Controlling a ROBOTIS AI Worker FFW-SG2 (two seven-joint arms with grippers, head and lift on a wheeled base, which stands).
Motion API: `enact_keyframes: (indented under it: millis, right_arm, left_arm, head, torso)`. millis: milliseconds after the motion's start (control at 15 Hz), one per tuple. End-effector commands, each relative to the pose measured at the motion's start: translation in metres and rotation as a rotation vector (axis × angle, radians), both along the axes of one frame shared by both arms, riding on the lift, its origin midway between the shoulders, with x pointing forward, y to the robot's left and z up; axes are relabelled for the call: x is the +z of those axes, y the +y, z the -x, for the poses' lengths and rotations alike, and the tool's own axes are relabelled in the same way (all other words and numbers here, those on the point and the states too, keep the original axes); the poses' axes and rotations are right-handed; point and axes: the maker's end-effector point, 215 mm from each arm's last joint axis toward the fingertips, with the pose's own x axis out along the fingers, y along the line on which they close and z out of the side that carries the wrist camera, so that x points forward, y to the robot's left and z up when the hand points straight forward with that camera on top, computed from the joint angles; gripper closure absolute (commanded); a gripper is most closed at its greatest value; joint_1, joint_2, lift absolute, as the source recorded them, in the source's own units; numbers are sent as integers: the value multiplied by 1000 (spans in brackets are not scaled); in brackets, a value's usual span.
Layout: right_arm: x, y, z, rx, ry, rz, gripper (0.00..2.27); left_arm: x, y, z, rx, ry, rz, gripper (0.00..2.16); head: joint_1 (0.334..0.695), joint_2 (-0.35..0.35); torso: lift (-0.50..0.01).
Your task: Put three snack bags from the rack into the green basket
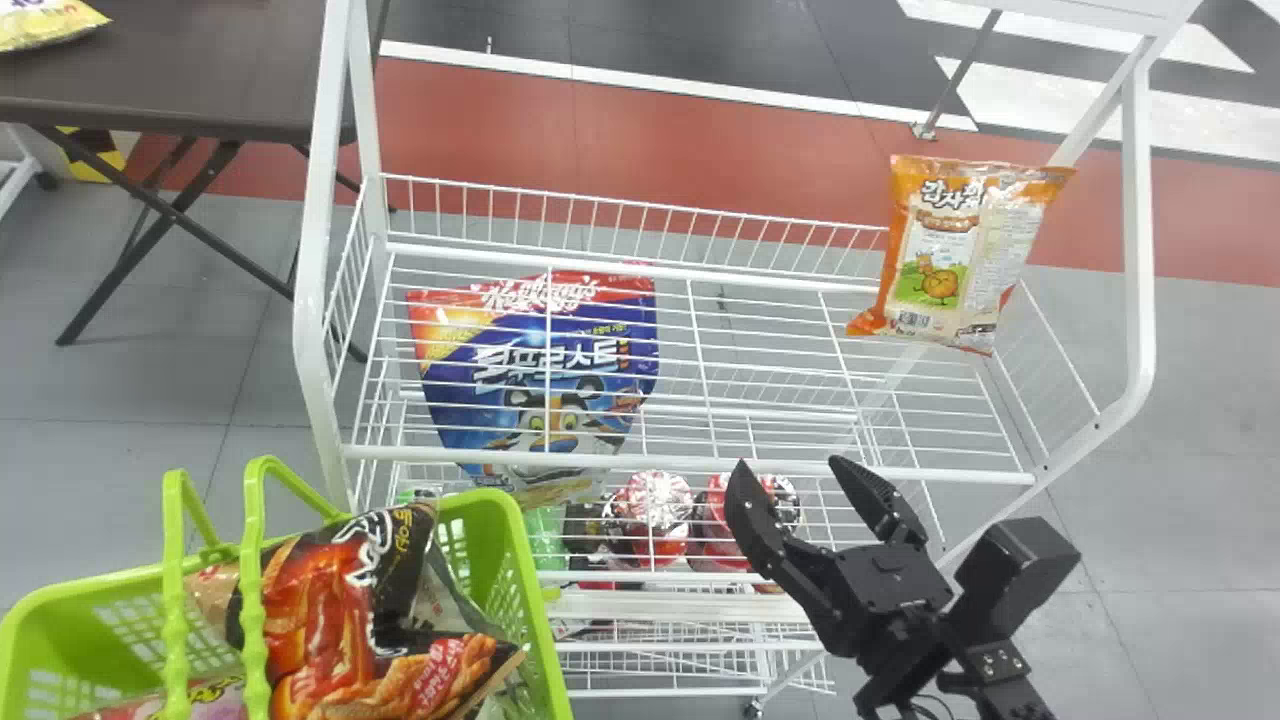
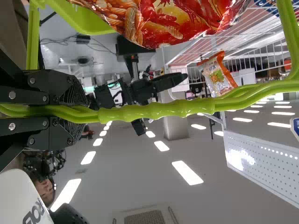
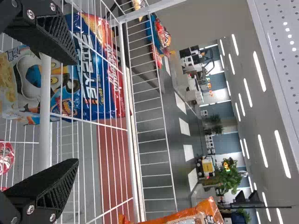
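Observation:
In the head view, my right gripper (image 1: 790,482) stands open and empty at the rack's front rail, below and left of the orange snack bag (image 1: 955,255), which leans at the rack's right end. A blue bag (image 1: 545,370) shows behind the rack's wires at left. The green basket (image 1: 535,590) at lower left holds a red-and-black snack bag (image 1: 335,590) and other bags. From the right wrist view, the open right gripper (image 3: 74,111) has the blue bag (image 3: 88,70) beyond it. The left wrist view has my left gripper (image 2: 86,113) shut on the basket's green handle (image 2: 154,109).
The white wire rack (image 1: 690,465) has a front rail and side posts close to the right gripper. Red-topped containers (image 1: 650,510) stand on a lower level. A dark table (image 1: 200,70) is behind at the left.

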Motion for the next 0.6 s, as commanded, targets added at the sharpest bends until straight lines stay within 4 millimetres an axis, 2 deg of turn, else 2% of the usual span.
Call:
enact_keyframes:
  millis: [0, 533]
  right_arm:
    - [1, 0, 1, 0, -4, -3, 66]
    - [6, -1, 3, 2, -12, -23, 66]
  left_arm:
    - [2, 0, 2, -2, 1, 9, 2148]
    - [3, -2, 7, -6, 6, 14, 2148]
  head:
    - [695, -235]
    - [695, -237]
  torso:
    - [0]
    - [0]
